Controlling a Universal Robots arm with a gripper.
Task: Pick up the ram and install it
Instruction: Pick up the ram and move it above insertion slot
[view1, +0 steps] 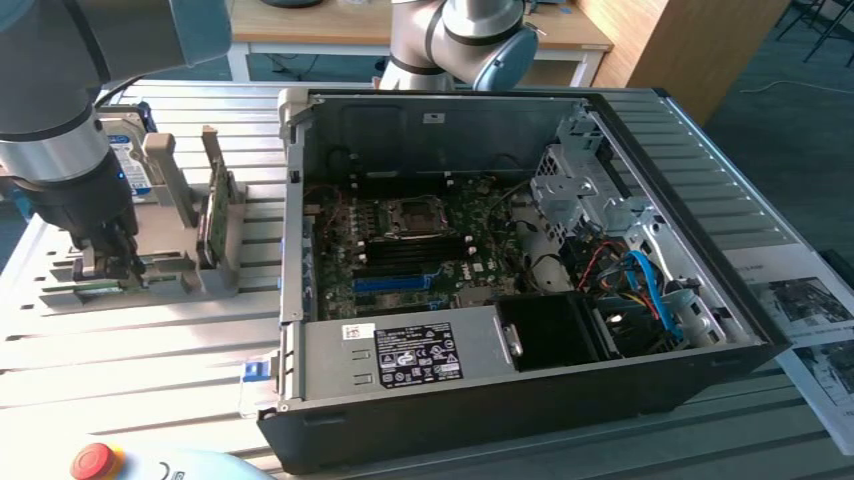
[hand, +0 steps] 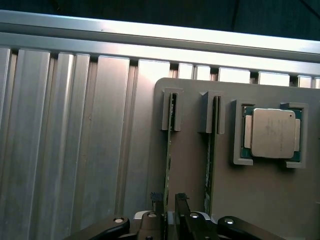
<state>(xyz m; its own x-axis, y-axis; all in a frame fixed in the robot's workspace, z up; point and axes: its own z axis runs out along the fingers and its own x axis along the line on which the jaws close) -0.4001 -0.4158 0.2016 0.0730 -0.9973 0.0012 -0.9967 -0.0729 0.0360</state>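
gripper (hand: 169, 199): jaws apart, astride ram (hand: 169, 150)
ram: upright on edge, slotted in grey holder (hand: 260, 200)
second stick (hand: 212, 150): neighbouring slot
processor (hand: 272, 132): holder's recess

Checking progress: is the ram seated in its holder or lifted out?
Seated. The ram stands on edge in the gray holder's slot, with the open end effector straddling it.
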